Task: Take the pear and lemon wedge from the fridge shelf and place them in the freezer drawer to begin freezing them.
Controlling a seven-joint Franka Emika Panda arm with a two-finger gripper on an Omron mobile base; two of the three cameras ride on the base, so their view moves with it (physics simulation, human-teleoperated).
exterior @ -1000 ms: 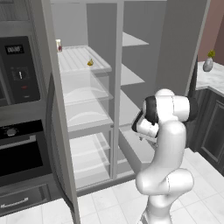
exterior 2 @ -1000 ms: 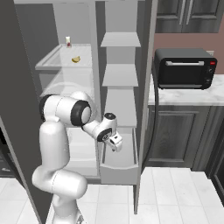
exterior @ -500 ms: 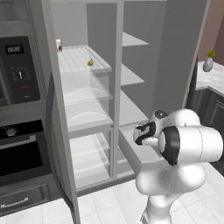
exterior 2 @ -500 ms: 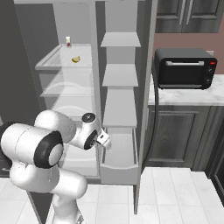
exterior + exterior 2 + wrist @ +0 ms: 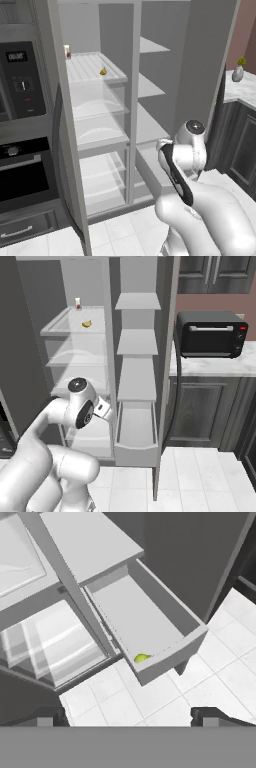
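Grey kitchen cabinetry is surrounding the open fridge, and I am watching the freezer drawer (image 5: 134, 442) standing pulled out at the bottom of the right column, above the white floor tiles. From the hand camera I am seeing the pear (image 5: 142, 657) lying inside that drawer (image 5: 172, 654), tucked against the inside of its front wall near one corner. Up on the fridge shelf (image 5: 114, 75) the lemon wedge (image 5: 103, 71) is sitting alone near the middle, and in the right base view it (image 5: 87, 323) is resting forward of the small white jar (image 5: 78, 303) at the back of the shelf (image 5: 55, 325). My gripper (image 5: 128, 718) is hanging above the drawer, looking down at it; its two dark fingertips (image 5: 47, 717) are showing far apart at the bottom corners of the hand camera, so the fingers are spread wide with nothing between them. A black toaster oven (image 5: 210, 334) is standing on the counter to the right
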